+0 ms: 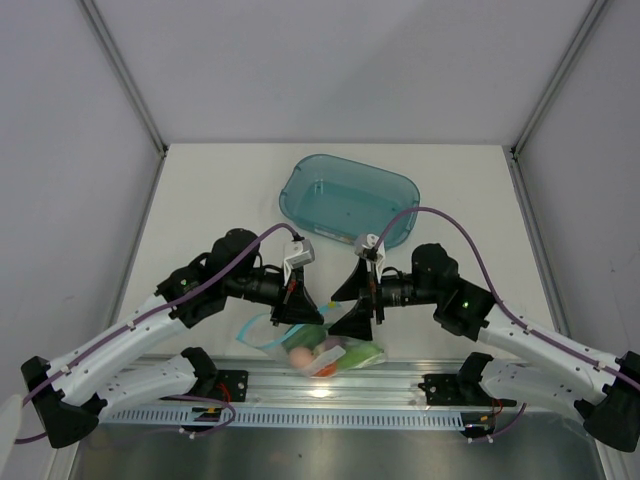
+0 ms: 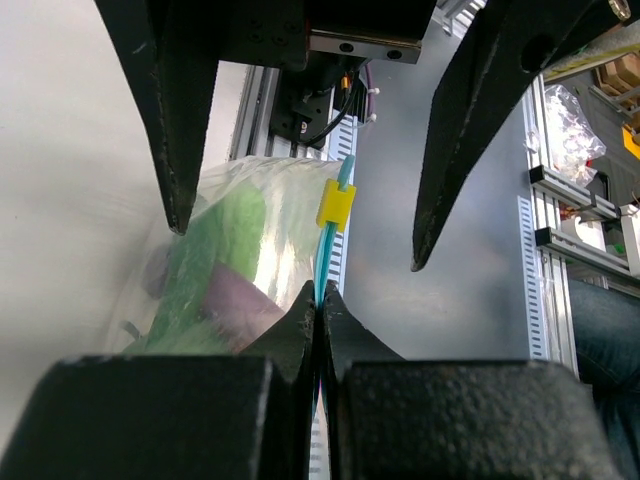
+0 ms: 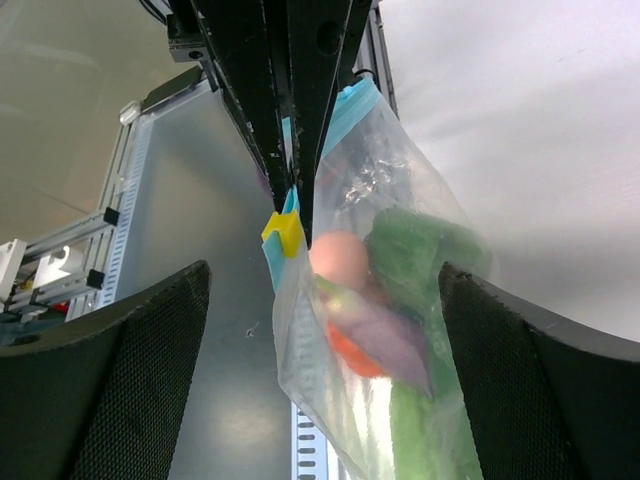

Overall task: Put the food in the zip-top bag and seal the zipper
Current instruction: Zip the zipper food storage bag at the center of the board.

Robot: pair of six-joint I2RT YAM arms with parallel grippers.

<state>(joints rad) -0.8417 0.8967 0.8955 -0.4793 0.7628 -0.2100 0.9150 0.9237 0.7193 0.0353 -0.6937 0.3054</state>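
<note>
The clear zip-top bag hangs from its teal zipper, which carries a yellow slider. Inside it show the beige egg, the orange round one, the purple eggplant, the green pepper and a long green one. My left gripper is shut on the zipper strip just below the slider. My right gripper is open wide, one finger on each side of the bag, not touching it. In the top view the bag hangs between the left gripper and the right gripper.
A rigid teal tub stands at the back of the table, with nothing in it. An aluminium rail runs along the table's front edge, right under the bag. Grey walls close in both sides.
</note>
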